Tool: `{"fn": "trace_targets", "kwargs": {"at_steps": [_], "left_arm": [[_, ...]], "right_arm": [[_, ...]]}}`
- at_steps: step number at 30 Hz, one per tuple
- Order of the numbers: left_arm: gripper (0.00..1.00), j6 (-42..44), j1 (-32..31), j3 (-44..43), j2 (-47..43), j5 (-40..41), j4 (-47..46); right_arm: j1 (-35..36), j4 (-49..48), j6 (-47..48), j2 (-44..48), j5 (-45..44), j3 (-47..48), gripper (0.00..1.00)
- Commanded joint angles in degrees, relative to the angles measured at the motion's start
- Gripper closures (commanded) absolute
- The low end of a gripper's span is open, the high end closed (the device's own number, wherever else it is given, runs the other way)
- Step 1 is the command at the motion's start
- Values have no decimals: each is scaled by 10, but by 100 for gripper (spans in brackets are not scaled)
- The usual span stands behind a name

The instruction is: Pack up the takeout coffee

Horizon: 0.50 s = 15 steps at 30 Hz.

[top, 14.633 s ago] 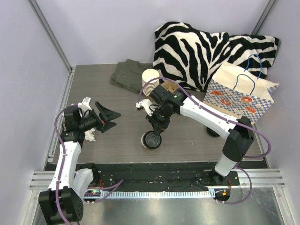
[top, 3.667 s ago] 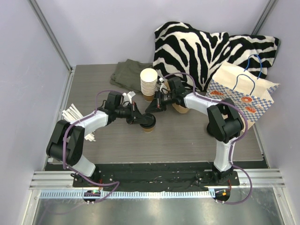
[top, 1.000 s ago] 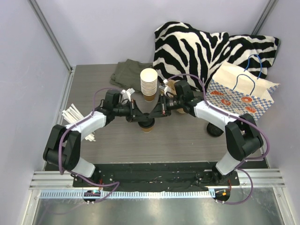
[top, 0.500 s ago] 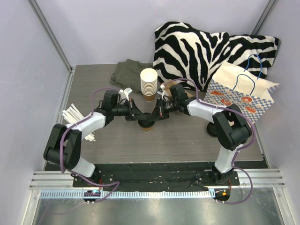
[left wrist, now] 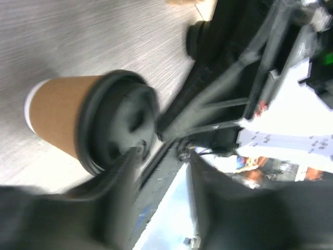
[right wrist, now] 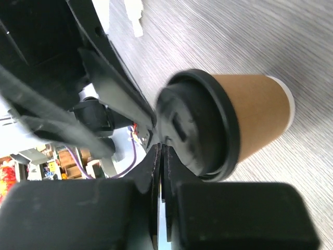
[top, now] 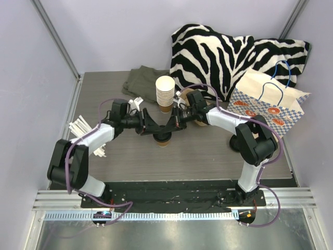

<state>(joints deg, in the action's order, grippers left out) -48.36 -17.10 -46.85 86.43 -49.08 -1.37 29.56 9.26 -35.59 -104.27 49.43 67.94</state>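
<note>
Left fingers (left wrist: 223, 208) back; cup (top: 163, 136) upright

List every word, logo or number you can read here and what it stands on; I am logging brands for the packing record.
No text can be read in any view.
On the paper bag: round orange prints, too small to read.
On the black lid: raised marks, blurred, no letters legible.
On the brown cup: plain side, no print shows.
On the stack of cups: no print shows.
</note>
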Motion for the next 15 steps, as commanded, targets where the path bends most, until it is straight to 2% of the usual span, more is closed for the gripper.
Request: {"fn": "trace_targets", "kwargs": {"at_steps": [1, 2, 4, 5, 7, 9, 10, 14, 15], "left_arm": [[35, 97, 4, -66, -100, 25, 116], [26, 123, 3, -88, -111, 52, 145], [18, 200, 2, -109, -128, 85, 223], [1, 224, 1, -130, -137, 113, 245], [0, 302, -4, -150, -140, 145, 310], [0, 371, -17, -175, -139, 195, 355], [0, 395, -25, -182, -139, 218, 365], [0, 474, -112, -214, -130, 336, 397], [0, 480, -122, -218, -116, 353, 398]], "right_arm": [[3, -7, 2, 50, 25, 47, 85], [2, -2, 5, 68, 27, 58, 83], [1, 15, 21, 85, 29, 68, 74], [1, 36, 29, 99, 29, 78, 70], [-10, 69, 54, 118, 23, 83, 57], [-23, 94, 75, 143, 19, 83, 51], [-34, 107, 85, 150, 16, 83, 44], [-79, 192, 166, 188, -22, 87, 27], [-86, 208, 210, 196, -41, 90, 19]]}}
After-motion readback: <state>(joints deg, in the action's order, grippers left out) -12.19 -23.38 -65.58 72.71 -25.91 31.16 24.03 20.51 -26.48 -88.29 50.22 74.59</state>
